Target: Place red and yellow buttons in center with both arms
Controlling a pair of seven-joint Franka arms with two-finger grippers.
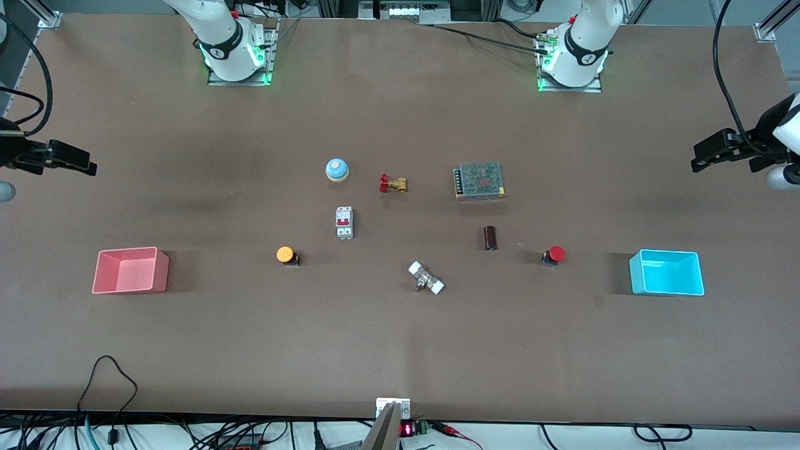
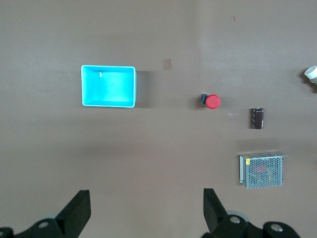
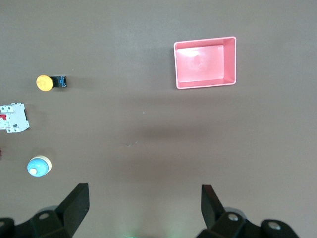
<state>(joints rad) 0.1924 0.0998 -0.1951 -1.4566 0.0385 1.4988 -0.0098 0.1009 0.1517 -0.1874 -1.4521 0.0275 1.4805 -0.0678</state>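
Observation:
The yellow button (image 1: 285,254) lies on the brown table toward the right arm's end, between the pink bin and the middle; it also shows in the right wrist view (image 3: 45,82). The red button (image 1: 555,254) lies toward the left arm's end, beside the cyan bin; it also shows in the left wrist view (image 2: 212,101). The table's center (image 1: 387,250) is bare brown surface. My left gripper (image 1: 703,156) hangs open and empty high over its end of the table (image 2: 147,208). My right gripper (image 1: 81,164) hangs open and empty high over its own end (image 3: 144,206).
A pink bin (image 1: 131,270) stands at the right arm's end, a cyan bin (image 1: 666,272) at the left arm's end. Round the middle lie a blue bell (image 1: 337,169), a brass valve (image 1: 393,184), a mesh power supply (image 1: 480,180), a circuit breaker (image 1: 344,222), a dark cylinder (image 1: 490,238) and a white fitting (image 1: 427,279).

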